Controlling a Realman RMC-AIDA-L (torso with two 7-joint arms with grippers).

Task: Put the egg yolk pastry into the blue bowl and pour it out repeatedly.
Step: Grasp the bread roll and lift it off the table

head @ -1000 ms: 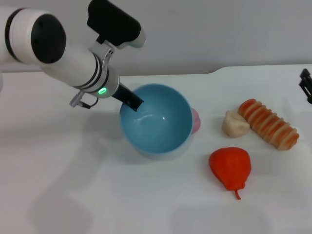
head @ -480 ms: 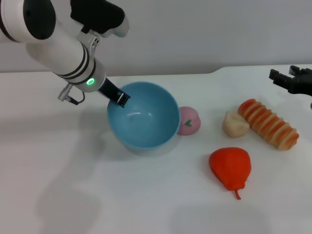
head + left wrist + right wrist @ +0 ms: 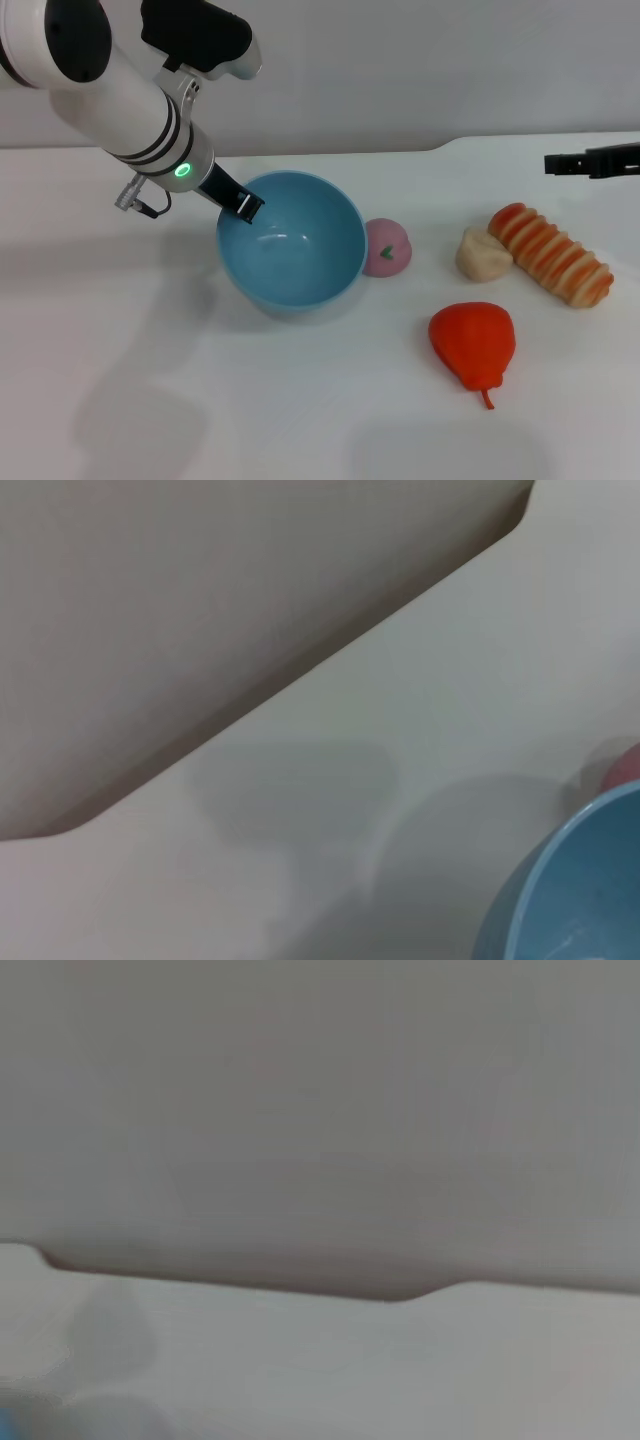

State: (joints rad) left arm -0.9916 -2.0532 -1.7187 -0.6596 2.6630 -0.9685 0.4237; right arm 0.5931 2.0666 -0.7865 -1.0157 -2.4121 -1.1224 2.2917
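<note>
The blue bowl [image 3: 300, 272] sits upright and empty at the table's middle. My left gripper [image 3: 243, 205] is shut on its far-left rim. The bowl's edge also shows in the left wrist view [image 3: 560, 900]. The egg yolk pastry [image 3: 482, 254] lies on the table to the right of the bowl, apart from it and touching the bread roll's near end. My right gripper [image 3: 557, 163] hangs at the far right, beyond and above the pastry and away from it.
A pink ball with a green mark [image 3: 386, 247] rests against the bowl's right side. A long orange-striped bread roll [image 3: 552, 255] lies right of the pastry. A red pear [image 3: 473, 343] lies in front of them. The table's back edge runs behind the bowl.
My left gripper has drawn the bowl to the left and levelled it, uncovering the pink ball. My right gripper has come in further from the right edge.
</note>
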